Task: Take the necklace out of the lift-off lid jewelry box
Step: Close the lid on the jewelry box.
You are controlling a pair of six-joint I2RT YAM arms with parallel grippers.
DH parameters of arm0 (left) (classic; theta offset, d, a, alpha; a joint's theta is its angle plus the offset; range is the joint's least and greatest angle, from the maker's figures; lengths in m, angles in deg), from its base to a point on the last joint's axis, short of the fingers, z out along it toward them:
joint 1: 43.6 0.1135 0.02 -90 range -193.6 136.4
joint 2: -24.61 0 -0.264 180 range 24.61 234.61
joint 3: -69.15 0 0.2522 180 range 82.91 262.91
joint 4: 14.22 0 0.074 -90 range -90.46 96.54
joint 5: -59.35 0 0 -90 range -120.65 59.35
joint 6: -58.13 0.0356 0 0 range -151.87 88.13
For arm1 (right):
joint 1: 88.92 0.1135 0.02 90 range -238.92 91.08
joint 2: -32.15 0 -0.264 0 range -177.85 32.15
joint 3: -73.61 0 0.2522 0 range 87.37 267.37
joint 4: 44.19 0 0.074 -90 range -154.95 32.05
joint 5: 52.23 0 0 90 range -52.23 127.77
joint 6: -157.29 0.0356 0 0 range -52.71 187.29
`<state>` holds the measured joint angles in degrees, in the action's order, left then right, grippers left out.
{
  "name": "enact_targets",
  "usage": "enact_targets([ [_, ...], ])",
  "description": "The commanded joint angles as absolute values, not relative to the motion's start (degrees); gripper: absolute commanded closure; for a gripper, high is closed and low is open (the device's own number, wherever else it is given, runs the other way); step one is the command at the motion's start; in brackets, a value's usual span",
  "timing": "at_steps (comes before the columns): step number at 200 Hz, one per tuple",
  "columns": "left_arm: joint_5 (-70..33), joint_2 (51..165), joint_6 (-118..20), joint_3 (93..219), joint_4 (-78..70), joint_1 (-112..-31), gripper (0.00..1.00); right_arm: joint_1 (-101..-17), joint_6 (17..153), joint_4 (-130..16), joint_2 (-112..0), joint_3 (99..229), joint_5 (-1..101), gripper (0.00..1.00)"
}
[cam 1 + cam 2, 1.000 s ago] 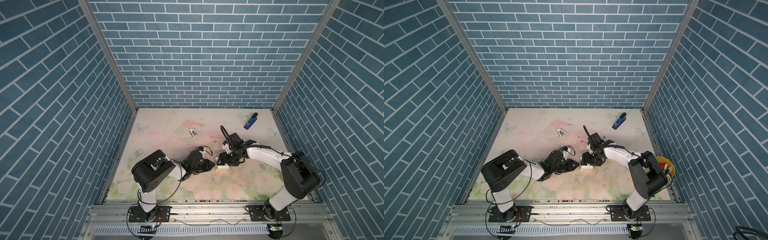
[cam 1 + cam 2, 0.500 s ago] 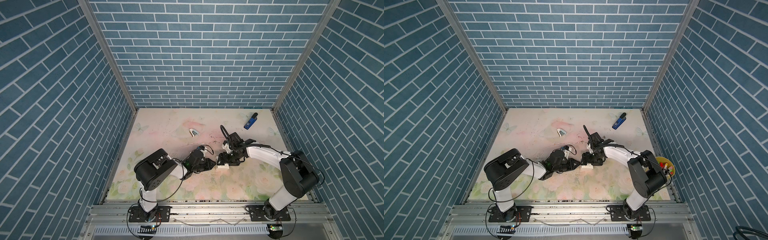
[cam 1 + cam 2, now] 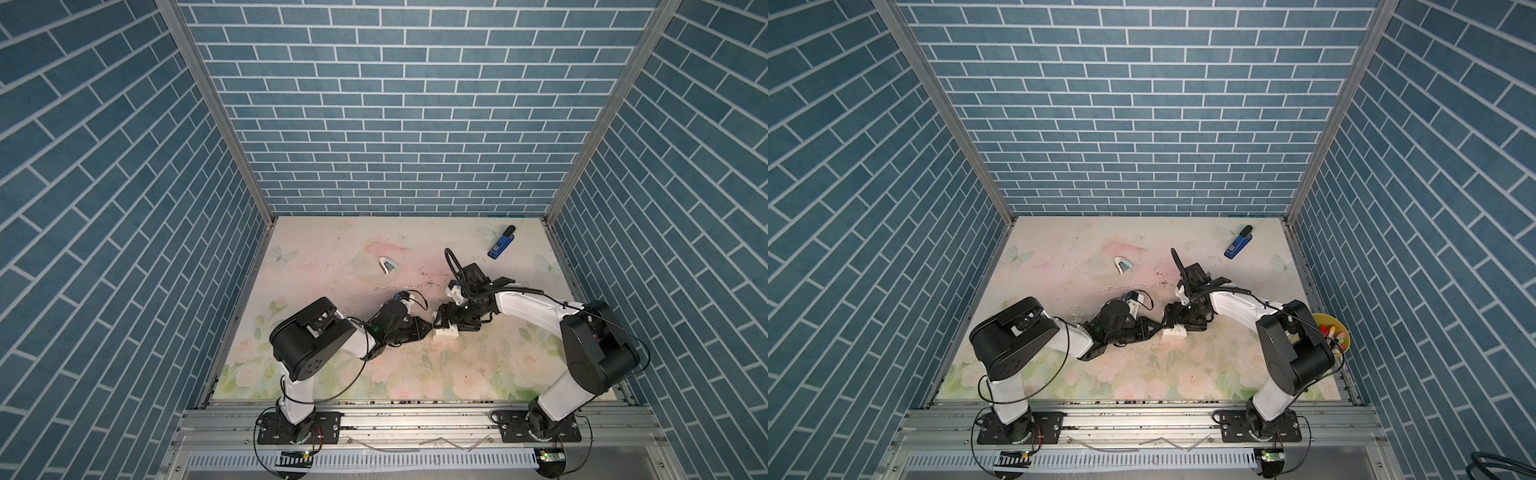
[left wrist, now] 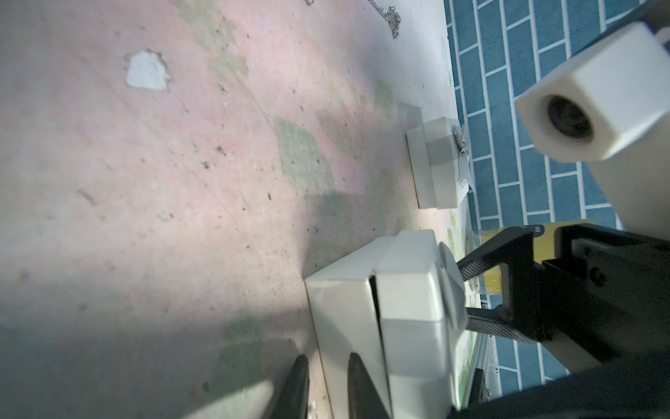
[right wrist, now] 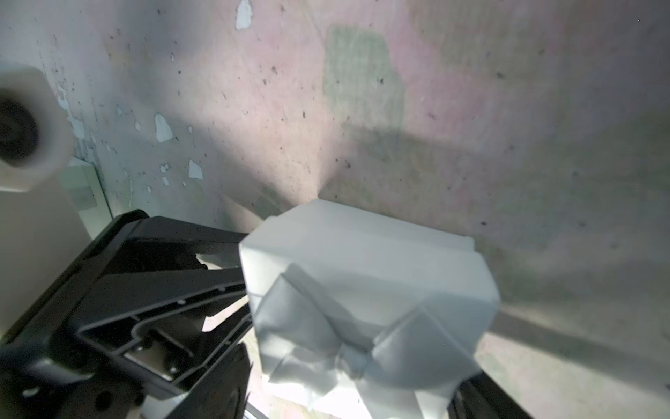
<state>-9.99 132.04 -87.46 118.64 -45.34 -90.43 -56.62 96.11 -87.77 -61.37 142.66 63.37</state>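
Left wrist view: the jewelry box (image 4: 380,319) stands on the tabletop (image 4: 181,181) with its lid (image 4: 409,290) seated on the base (image 4: 340,312), only a thin seam between them. The necklace is therefore not visible and is presumed inside. In both top views the box sits near the middle of the tabletop, directly between the two arms. The right tool (image 4: 466,290) stands over the lid, its fingers (image 4: 486,259) spread to either side of the bow (image 5: 348,344): open, nothing gripped. The left tool (image 3: 424,328) comes in low from the box's left side, jaws narrowed with the lower edge of the base between them; still part open, not pinching the box. Governing relation: the lid lies straight beneath the right tool and inside its spread, so that arm is the nearer one for the lid, and the lift should go straight up off the base. The box's longer side appears to run from arm to arm, though it is too small in the top views to confirm. Risk noted: the base may rise with the lid if the left hold slips. A thin chain (image 4: 393,16) lies farther back, well apart; its relation to the task cannot be told.
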Motion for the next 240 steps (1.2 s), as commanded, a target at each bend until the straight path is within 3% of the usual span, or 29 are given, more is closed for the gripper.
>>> enact_targets([
  [1,-8.64,133.24,-87.47,118.85,-46.65,-91.65,0.78,-56.51,97.71,-84.02,-59.99,141.78,69.76,0.18],
  [97,-8.94,133.32,-87.60,118.29,-47.22,-91.90,0.78,-57.86,99.54,-81.56,-59.25,139.05,71.13,0.14],
  [102,-9.06,133.18,-87.61,118.20,-47.22,-91.85,0.78,-57.96,99.50,-81.90,-59.11,139.05,70.69,0.12],
  [105,-9.11,133.11,-87.60,118.11,-47.22,-91.81,0.78,-57.98,99.46,-82.08,-59.11,139.05,70.50,0.03],
  [110,-9.27,132.98,-87.59,118.03,-47.14,-91.90,0.78,-58.06,99.46,-82.38,-58.94,139.05,70.18,0.01],
  [240,-10.72,130.05,-86.73,116.44,-44.41,-90.51,0.77,-59.03,97.00,-87.57,-56.35,138.18,64.58,0.01],
])
